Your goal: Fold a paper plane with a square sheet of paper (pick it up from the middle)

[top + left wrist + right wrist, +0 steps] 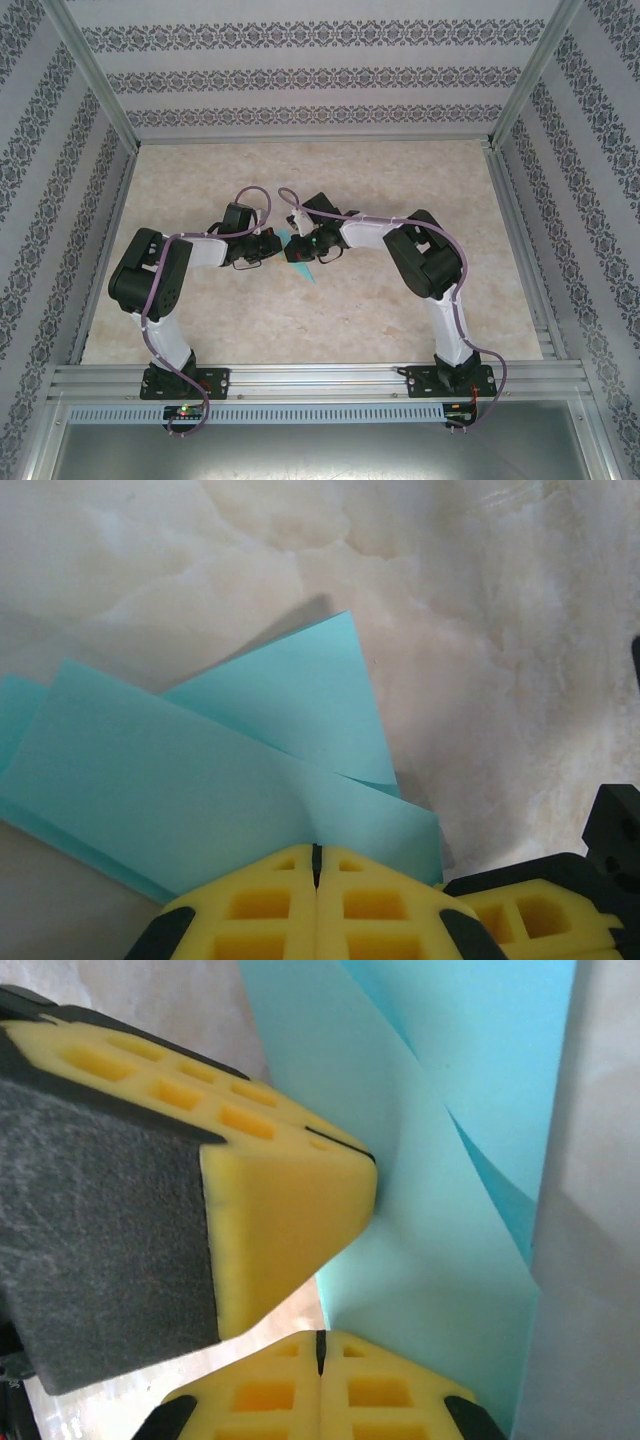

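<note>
The paper (308, 272) lies at the middle of the table (400, 180), right between the two arms, which reach in from either side so that each can work one half of it. It is no flat square now: the left wrist view shows it (200, 780) as overlapping teal layers, one flap lying across another with its free edge lifted a little off the layer beneath, so I judge the folding to be partly done and the slim dart not yet formed. The left claw (317, 895) has its yellow fingers pressed together, seam closed, with the tips on the near edge of the layers. From the right wrist view the same claw (345, 1190) noses into the paper (440, 1240) from the left. The right claw (320, 1380) is pressed together too, its tips meeting the paper at the bottom edge, just beside the left one. Closed fingers make a narrow, firm point, which suits pinning layers down or running along a crease (open ones would only straddle the sheet). Having both tips close together probably lets one hold the layers in place while the other works the fold. Whether either claw has a layer nipped in its seam or merely bears on top, I cannot tell. Thin paper like this is likely to spring back where a crease is not pressed hard.
</note>
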{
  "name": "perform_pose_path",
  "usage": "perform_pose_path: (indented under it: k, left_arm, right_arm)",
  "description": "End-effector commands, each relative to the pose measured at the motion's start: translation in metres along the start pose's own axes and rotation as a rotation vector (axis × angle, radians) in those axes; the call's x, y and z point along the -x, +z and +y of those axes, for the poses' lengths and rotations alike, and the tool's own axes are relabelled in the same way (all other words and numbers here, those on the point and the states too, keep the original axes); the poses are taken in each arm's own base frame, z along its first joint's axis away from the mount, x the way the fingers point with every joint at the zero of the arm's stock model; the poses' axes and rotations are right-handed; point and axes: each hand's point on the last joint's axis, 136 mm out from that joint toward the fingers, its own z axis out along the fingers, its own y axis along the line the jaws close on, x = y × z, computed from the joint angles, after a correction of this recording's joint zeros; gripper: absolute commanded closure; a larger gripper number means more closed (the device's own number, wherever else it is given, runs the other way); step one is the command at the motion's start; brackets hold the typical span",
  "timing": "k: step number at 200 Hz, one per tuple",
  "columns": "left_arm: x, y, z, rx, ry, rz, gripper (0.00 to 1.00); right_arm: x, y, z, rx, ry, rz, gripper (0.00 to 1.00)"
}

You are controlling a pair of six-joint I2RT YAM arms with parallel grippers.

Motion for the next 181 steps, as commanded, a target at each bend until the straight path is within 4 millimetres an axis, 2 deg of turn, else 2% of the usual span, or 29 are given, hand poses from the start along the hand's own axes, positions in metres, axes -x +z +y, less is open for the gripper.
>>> perform_pose_path:
  k: [1,39,68,90,120,137,149,181]
  left_arm:
    - [-0.032,0.009,0.049,0.175,-0.053,0.085,1.00]
    - [-0.032,0.006,0.061,0.197,-0.084,0.081,1.00]
    - [-0.031,0.005,0.063,0.197,-0.090,0.080,1.00]
    - [-0.029,0.004,0.064,0.198,-0.092,0.080,1.00]
    - [-0.029,0.005,0.063,0.194,-0.091,0.082,1.00]
    - [-0.028,0.005,0.060,0.184,-0.088,0.084,1.00]
    - [-0.027,0.006,0.058,0.172,-0.084,0.086,1.00]
    - [-0.026,0.007,0.046,0.118,-0.076,0.095,1.00]
  right_arm:
    - [-0.031,0.000,-0.011,-0.021,0.015,0.069,1.00]
    - [-0.078,-0.014,-0.024,-0.039,0.047,0.129,1.00]
    - [-0.111,-0.025,-0.029,-0.051,0.076,0.172,1.00]
    - [-0.136,-0.032,-0.041,-0.089,0.110,0.196,1.00]
    - [-0.155,-0.042,-0.050,-0.103,0.151,0.192,1.00]
    - [-0.159,-0.047,-0.050,-0.108,0.153,0.181,1.00]
    - [-0.153,-0.052,-0.046,-0.104,0.144,0.162,1.00]
    - [-0.103,-0.071,-0.008,-0.043,0.070,0.031,0.98]
